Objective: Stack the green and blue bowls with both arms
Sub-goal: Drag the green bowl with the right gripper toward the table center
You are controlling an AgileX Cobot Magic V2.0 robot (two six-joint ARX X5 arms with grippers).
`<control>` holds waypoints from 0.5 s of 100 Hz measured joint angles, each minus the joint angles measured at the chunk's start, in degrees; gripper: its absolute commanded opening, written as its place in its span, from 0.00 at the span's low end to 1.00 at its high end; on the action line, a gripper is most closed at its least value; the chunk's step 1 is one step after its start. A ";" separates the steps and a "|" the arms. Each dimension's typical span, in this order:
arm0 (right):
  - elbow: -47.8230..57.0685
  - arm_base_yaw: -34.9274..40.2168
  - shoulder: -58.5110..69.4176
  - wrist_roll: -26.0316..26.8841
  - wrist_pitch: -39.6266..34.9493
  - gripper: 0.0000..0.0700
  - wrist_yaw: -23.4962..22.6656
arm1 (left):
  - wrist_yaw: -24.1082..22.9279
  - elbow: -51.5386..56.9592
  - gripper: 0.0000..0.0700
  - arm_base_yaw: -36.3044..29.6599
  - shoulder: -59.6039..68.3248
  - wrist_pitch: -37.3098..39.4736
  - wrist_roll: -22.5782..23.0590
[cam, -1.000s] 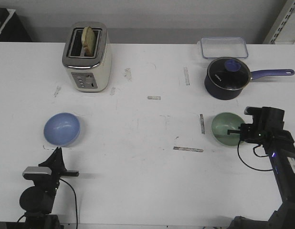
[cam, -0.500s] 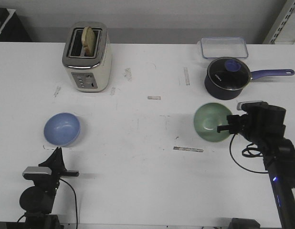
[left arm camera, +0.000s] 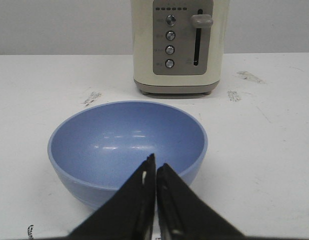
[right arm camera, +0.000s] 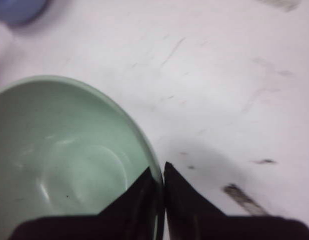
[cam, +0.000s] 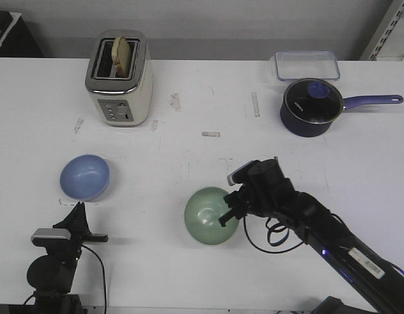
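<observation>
My right gripper (cam: 225, 216) pinches the rim of the pale mint green matte bowl (cam: 208, 224), mid-table, right of the periwinkle blue bowl (cam: 85, 176). My left gripper (left arm camera: 155, 172) is clenched, empty. That thin rim grip could slip.

No text, brand or number is legible in any view. The toaster (left arm camera: 181, 46) carries small captions beside its round buttons, and the right arm (cam: 359, 261) bears a white label; both are too small and blurred to read.
</observation>
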 measured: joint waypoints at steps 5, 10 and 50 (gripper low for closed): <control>0.00 1.70 2.08 0.24 0.33 0.00 0.68 | 0.00 0.00 0.00 0.00 0.00 0.02 0.00; 0.00 2.64 4.26 0.39 1.05 0.00 0.63 | 0.00 0.00 0.00 0.00 0.00 0.00 0.00; 0.00 3.30 14.47 1.07 6.19 0.06 0.81 | 0.00 0.00 0.00 0.00 0.00 0.00 0.00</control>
